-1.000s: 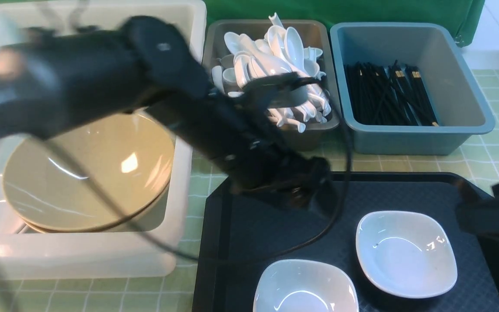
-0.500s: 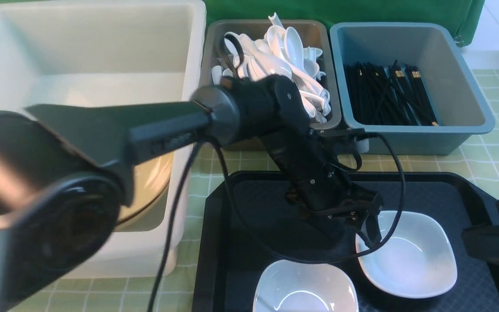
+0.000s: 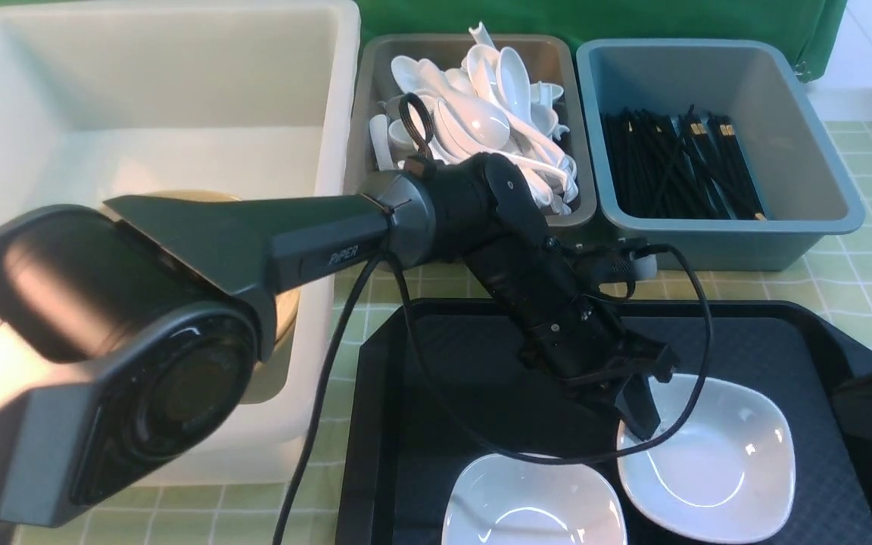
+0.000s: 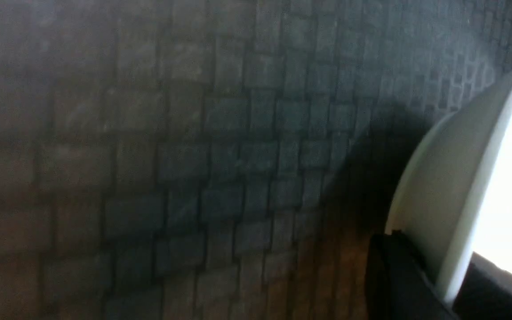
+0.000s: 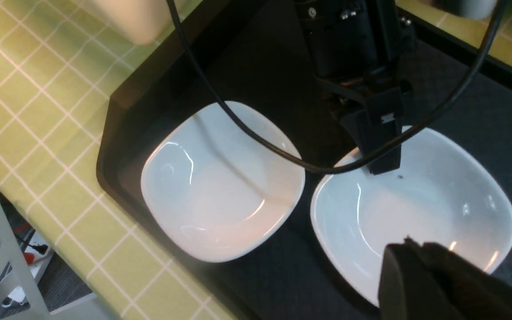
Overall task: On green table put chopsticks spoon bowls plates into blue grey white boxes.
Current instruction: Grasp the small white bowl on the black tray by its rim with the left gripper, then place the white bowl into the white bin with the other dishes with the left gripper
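Front view: the left gripper (image 3: 636, 405) pinches the ten o'clock rim of a white plate (image 3: 716, 469) on the black tray (image 3: 436, 378). A second plate (image 3: 530, 503) lies at its eight o'clock.

Left wrist view: the plate's rim sits clamped between two dark fingers (image 4: 394, 275).

Right wrist view: the two plates lie side by side, nearly touching. The right gripper (image 5: 420, 275) shows only one dark tip near the gripped plate, so I cannot tell its grip.

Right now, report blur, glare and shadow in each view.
Front view: left arm looms close and soft, background sharp. Left wrist view: dim, blurred black tray, right plate rim blown out white. Right wrist view: crisp, glints on left plate.
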`<control>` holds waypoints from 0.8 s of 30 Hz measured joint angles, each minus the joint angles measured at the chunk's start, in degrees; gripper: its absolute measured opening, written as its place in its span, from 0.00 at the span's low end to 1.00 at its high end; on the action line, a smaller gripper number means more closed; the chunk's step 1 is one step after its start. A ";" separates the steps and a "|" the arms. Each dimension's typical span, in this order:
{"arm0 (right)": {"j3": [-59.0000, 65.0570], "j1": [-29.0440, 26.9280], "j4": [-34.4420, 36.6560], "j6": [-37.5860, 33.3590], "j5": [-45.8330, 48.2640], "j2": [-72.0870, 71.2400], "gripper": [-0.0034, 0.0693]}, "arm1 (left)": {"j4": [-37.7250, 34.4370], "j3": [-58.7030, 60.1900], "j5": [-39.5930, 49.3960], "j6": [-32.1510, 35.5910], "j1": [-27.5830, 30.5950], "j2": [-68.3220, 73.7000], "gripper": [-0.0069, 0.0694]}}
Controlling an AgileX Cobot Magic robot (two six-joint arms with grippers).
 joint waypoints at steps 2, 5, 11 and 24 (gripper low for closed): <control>0.00 0.00 0.00 -0.08 0.00 0.00 0.08 | 0.30 0.00 0.50 0.03 1.33 -1.72 0.11; 0.00 0.00 0.34 -1.72 0.00 0.00 0.08 | 0.35 0.00 1.59 -0.07 4.48 -6.35 0.11; -0.04 0.63 7.46 -10.12 -0.25 0.00 0.08 | 0.60 0.00 7.11 -0.67 11.82 -18.11 0.11; -16.43 9.24 12.45 -17.18 3.75 9.72 0.08 | 6.48 17.63 9.66 -6.40 31.50 -47.65 0.11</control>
